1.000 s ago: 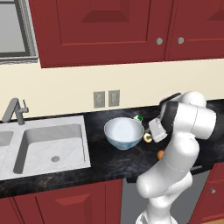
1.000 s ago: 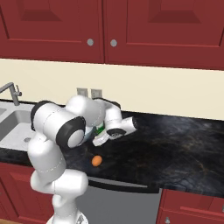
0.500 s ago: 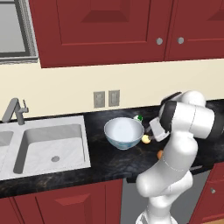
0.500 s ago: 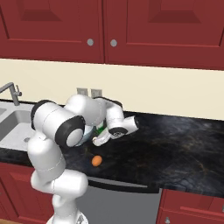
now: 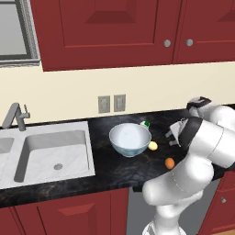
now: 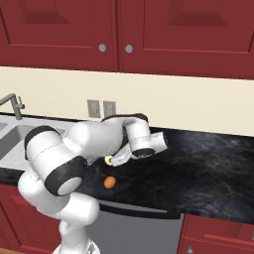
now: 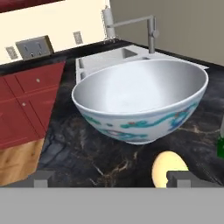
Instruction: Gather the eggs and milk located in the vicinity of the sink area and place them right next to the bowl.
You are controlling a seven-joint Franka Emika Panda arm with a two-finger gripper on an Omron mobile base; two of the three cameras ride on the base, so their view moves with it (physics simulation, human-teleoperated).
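Observation:
The large white bowl [image 5: 130, 139] stands on the dark counter, right of the sink [image 5: 55, 153]. The pale yellow egg [image 5: 153, 145] lies on the counter against the bowl's right side; the orange egg [image 5: 169, 162] lies further right, near the counter's front edge. The milk [image 5: 145, 124], showing its green top, stands behind the bowl. My gripper [image 5: 171, 137] hovers just right of the yellow egg, open and holding nothing. In the hand view the bowl [image 7: 140, 98] is straight ahead, and the yellow egg [image 7: 168, 168] lies beside the right fingertip [image 7: 183, 178], with a green sliver of the milk [image 7: 221, 146] at the right edge.
The grey faucet [image 5: 16, 117] rises at the sink's back edge. Two wall outlets [image 5: 112, 103] sit behind the bowl. Red cabinets hang overhead. Dark counter [image 6: 208, 163] stretches to the right of my arm. From the right base view, the orange egg lies below the hand, the yellow egg at the fingertips.
My gripper has opened and let go of the pale yellow egg, which now rests beside the bowl. The hand has drawn back a little to the right.

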